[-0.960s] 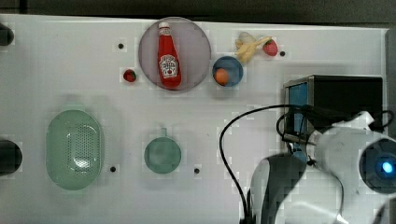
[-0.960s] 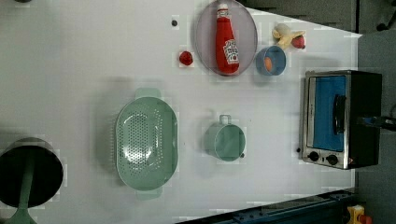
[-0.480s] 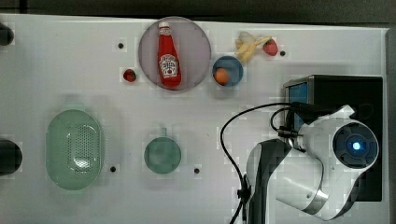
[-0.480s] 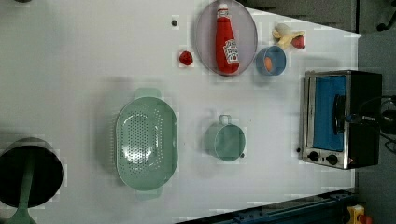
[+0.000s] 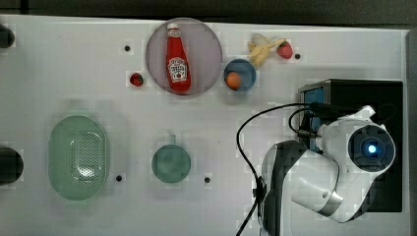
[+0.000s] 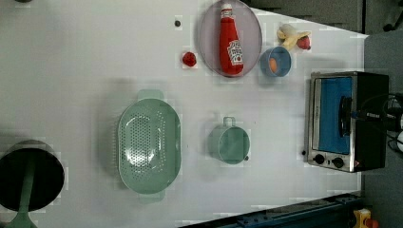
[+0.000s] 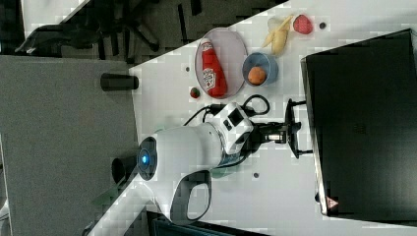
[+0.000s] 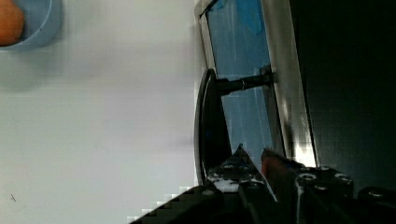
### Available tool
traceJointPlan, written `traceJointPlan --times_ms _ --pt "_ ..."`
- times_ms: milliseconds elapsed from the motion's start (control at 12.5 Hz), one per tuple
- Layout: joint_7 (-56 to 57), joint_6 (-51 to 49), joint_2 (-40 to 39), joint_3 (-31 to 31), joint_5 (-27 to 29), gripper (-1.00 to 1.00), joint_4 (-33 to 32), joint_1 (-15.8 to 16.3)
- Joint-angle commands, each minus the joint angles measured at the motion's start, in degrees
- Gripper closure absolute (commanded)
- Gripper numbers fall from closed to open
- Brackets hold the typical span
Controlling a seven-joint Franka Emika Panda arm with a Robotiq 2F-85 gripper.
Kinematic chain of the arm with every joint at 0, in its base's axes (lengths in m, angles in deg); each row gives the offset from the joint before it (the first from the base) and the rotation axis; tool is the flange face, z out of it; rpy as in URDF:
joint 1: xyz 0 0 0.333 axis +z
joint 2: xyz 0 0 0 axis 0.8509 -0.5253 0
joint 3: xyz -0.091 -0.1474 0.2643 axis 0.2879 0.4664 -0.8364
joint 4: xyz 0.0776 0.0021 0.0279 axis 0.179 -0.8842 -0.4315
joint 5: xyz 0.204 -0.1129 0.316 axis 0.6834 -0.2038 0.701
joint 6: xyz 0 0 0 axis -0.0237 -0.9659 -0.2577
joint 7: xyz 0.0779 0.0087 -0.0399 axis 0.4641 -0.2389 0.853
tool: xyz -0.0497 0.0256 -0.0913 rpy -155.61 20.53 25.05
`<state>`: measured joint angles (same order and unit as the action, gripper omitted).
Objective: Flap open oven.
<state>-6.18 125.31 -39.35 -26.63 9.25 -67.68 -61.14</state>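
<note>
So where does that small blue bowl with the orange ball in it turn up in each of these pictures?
Top view: the small blue bowl sits upper middle, right of the round plate with the red ketchup bottle.
Left view: the bowl is upper right, above the black oven.
Right view: the bowl is upper middle, right of the plate.
Wrist view: the bowl is at a corner.
Shared landmark: the ketchup bottle beside it.
</note>
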Motion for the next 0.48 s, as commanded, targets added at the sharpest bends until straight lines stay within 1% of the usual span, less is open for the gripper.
traceJointPlan --times_ms 80,240,320,480 --pt "2.30 0.04 -2.25 0.30 -0.44 0.65 -0.19 0.30" --pt "1.35 0.05 -2.35 -0.05 -2.49 0.65 -0.23 0.88" --pt "-0.21 -0.10 -2.36 -0.37 -4.85 0.65 -0.26 1.29" --pt "-6.40 -0.29 -2.36 -0.98 -11.86 0.65 -0.58 2.23"
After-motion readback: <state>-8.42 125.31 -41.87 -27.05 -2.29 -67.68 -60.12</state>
